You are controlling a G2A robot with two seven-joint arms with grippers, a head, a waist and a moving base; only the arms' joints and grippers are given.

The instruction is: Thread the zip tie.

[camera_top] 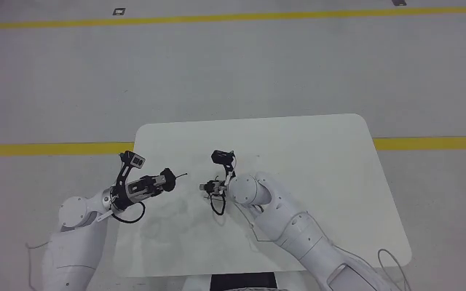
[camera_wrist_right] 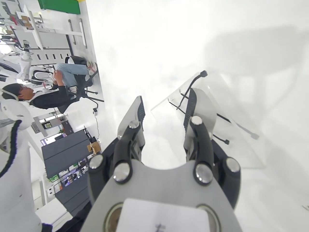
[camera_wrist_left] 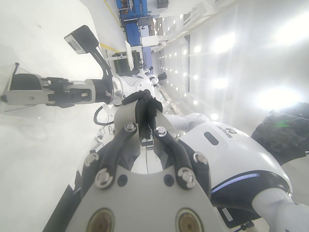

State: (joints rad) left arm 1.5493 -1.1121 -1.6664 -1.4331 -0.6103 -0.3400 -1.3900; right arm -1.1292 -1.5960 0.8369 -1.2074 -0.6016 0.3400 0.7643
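My left gripper [camera_top: 169, 180] hangs over the table's left part, shut on a thin black zip tie [camera_top: 180, 175] whose end sticks out toward the other arm. In the left wrist view the strap [camera_wrist_left: 147, 160] runs back between the closed fingers [camera_wrist_left: 142, 112]. My right gripper [camera_top: 205, 188] is a short way to its right, open, low over a clear plastic tray [camera_wrist_right: 241, 150]. Several loose black zip ties [camera_wrist_right: 190, 84] lie in that tray, beside one right fingertip [camera_wrist_right: 193, 102]. Nothing is between the right fingers.
The white table [camera_top: 306, 145] is bare beyond the arms, with its rounded edge close to the left arm. In the left wrist view the right gripper [camera_wrist_left: 9, 90] shows side-on over the clear tray [camera_wrist_left: 24, 119].
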